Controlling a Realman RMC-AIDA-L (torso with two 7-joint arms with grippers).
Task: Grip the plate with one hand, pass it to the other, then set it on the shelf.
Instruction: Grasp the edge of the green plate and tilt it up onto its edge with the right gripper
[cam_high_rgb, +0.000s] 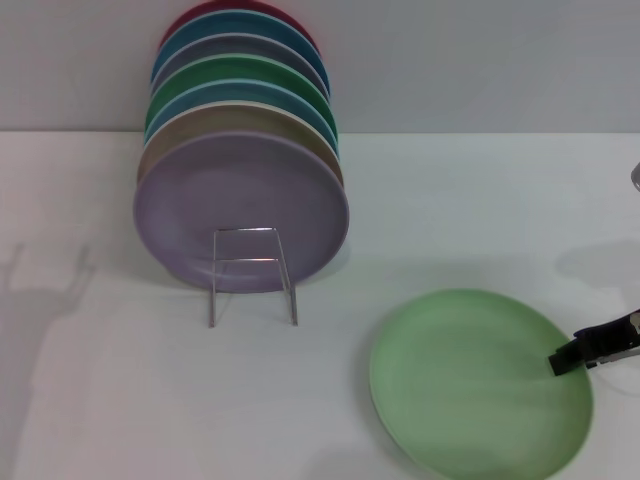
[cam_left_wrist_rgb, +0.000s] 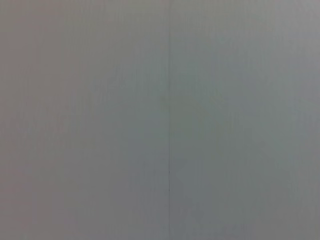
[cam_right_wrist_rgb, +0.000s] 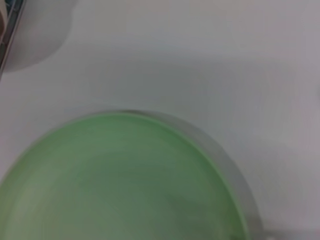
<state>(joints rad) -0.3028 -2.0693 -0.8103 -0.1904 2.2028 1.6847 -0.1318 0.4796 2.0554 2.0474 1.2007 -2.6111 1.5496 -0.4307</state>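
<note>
The light mint-green plate (cam_high_rgb: 475, 380) lies flat on the white table at the front right. It fills the lower part of the right wrist view (cam_right_wrist_rgb: 125, 185). My right gripper (cam_high_rgb: 562, 361) reaches in from the right edge, its black tip over the plate's right rim. The thin silver wire shelf (cam_high_rgb: 252, 272) stands at the left centre, its upright loop in front of the plates that lean in it. My left gripper is out of view; the left wrist view shows only a plain grey surface.
Several upright plates lean in a row on the shelf, with a lavender plate (cam_high_rgb: 240, 205) at the front and darker green, blue and red ones behind. A grey wall runs along the back of the table (cam_high_rgb: 120, 400).
</note>
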